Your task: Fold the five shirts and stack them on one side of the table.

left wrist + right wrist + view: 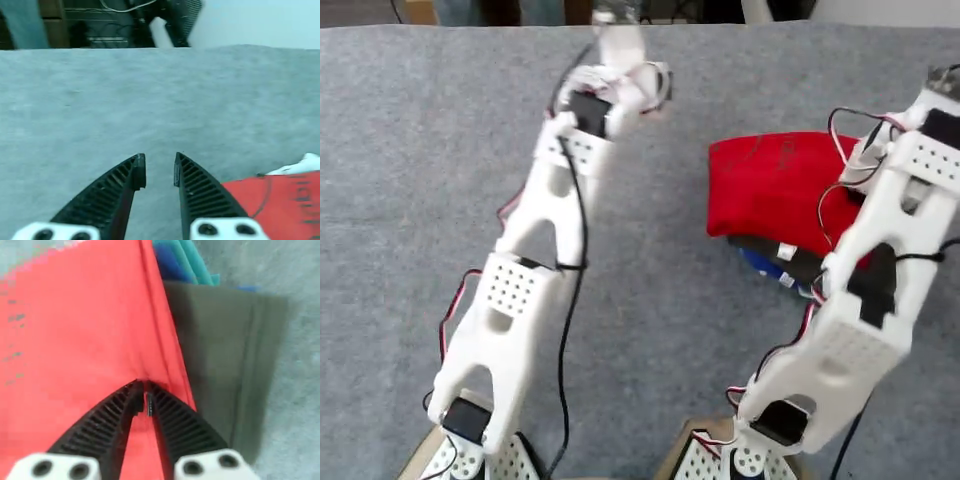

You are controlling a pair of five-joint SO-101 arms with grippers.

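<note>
1. The desk [420, 150] is covered in grey felt-like stuff, matte and a bit fuzzy. Cloth probably grips it rather than slides, so dragging a shirt could bunch it up.
2. The left arm [520, 290] stretches out over bare desk, and the right arm [860, 310] sits over the pile on the right side. Both are white plastic with loose wires hanging off. I reckon a wire could catch a shirt edge.
3. The red shirt [770, 185] tops the stack, folded into a soft, rounded rectangle with a stitched seam along one edge.
4. The dark shirt [220, 350] lies right under it, flat with a straight edge, sticking out past the red one.
5. Blue and teal cloth [175, 260] peeks out lower down. I can't tell how many shirts that is.
6. The right pincer [143, 392] is clenched, its ribbed black tips above the red seam. I can't tell whether it has cloth pinched. If it does, lifting away could drag the red shirt open or shove the pile crooked.
7. The left pincer [160, 172] is released, slightly apart and holding nothing above bare desk, with the red shirt off to one side.
</note>
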